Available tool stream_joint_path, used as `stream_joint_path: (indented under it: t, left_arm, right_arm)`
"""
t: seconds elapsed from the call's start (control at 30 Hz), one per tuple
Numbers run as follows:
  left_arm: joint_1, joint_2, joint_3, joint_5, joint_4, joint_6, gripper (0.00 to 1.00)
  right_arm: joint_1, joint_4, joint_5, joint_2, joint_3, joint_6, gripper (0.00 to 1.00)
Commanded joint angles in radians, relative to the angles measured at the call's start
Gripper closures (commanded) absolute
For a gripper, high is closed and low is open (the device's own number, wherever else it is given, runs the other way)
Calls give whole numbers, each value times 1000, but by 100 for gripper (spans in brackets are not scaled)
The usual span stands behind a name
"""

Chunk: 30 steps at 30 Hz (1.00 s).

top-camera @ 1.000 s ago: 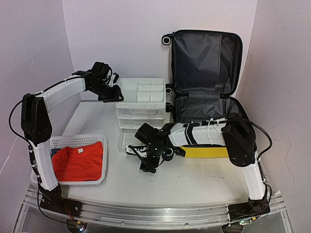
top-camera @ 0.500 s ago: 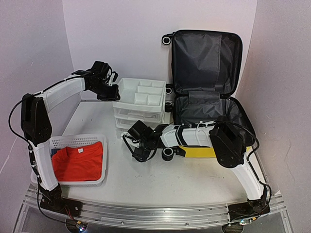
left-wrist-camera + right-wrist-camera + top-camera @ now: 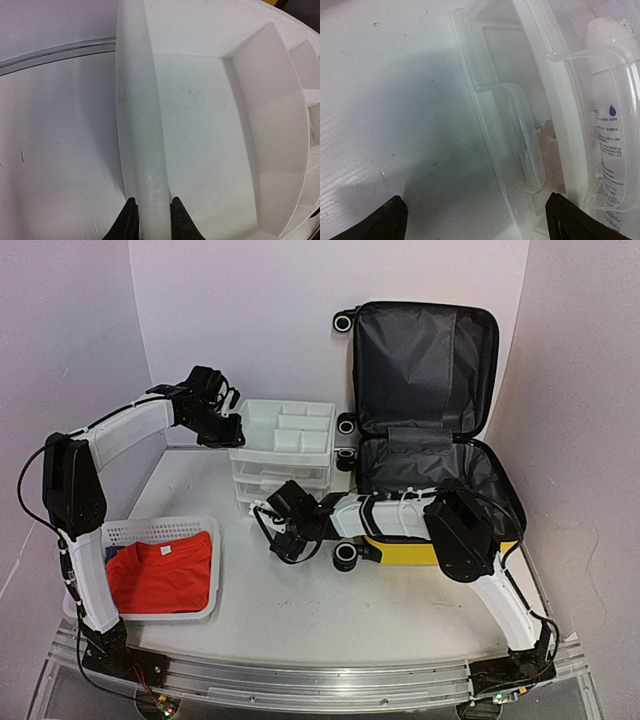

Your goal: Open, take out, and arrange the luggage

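The luggage [image 3: 432, 552] lies open at the right: yellow shell, grey lining, lid [image 3: 425, 360] standing upright with a wheel [image 3: 345, 320] at its top corner. Nothing shows inside it. My left gripper [image 3: 228, 434] is shut on the left top rim of the white drawer unit [image 3: 285, 445]; in the left wrist view its fingertips [image 3: 131, 222] pinch that rim [image 3: 147, 150], the gripper [image 3: 152, 222] straddling it. My right gripper [image 3: 272, 532] is open and empty in front of the unit's lowest drawer. In the right wrist view the gripper [image 3: 480, 220] faces the clear drawer handle [image 3: 517, 130].
A white mesh basket [image 3: 150, 532] holding a red shirt [image 3: 160, 575] sits at the near left. The drawer unit stands between the basket and the luggage. A suitcase wheel [image 3: 346, 555] lies just to the right of my right gripper. White walls close in on three sides.
My right gripper has moved left and back toward the drawer unit, and the pulled-out lowest drawer has slid inward. The unit has shifted slightly left with my left gripper.
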Motion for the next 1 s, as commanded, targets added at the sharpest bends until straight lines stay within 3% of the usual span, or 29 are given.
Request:
stream_joint_path:
  t: [0.0, 0.17, 0.5, 0.8, 0.97]
  left_arm:
    - [-12, -25, 47, 54, -82, 1, 75]
    - [-12, -44, 88, 52, -89, 4, 51]
    - [6, -159, 155, 19, -142, 45, 21]
    - [10, -470, -114, 99, -140, 41, 11]
    - [10, -674, -324, 148, -120, 16, 10]
  right_arm:
    - [-42, -31, -190, -92, -58, 0, 2]
    - [-43, -125, -461, -193, -121, 45, 2]
    - [-60, -131, -506, -236, -135, 145, 2]
    - [-108, -129, -418, -224, -66, 203, 2]
    - [-107, -153, -488, -320, -147, 237, 2]
